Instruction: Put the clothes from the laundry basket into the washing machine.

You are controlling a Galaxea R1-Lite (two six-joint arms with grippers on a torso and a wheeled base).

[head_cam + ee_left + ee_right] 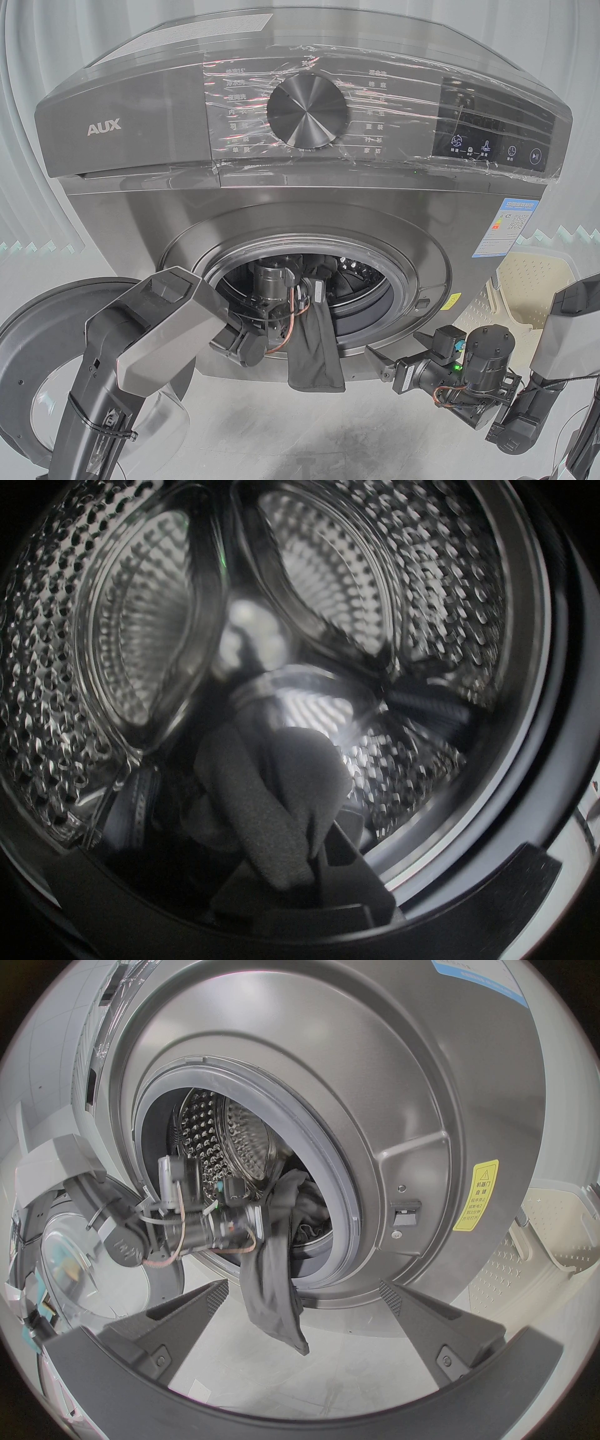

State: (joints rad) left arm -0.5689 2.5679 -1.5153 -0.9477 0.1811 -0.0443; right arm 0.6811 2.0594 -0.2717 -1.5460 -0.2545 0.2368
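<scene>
R gripper (303,1290) wide open; L gripper (262,1219) pinches garment (315,350).

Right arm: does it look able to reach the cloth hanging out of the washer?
Likely yes. The right tool, open, sits low beside the washer opening, with nothing between it and the hanging end of the cloth. The left arm crowds the top part, so stay low.

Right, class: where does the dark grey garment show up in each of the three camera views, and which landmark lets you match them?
Head view: the dark grey garment hangs out of the washing machine, over the lower edge of its opening.
Left wrist view: the garment lies bunched inside, low in the drum.
Right wrist view: the garment trails out of the opening towards the floor.
Shared landmark: the dimpled steel drum.
</scene>
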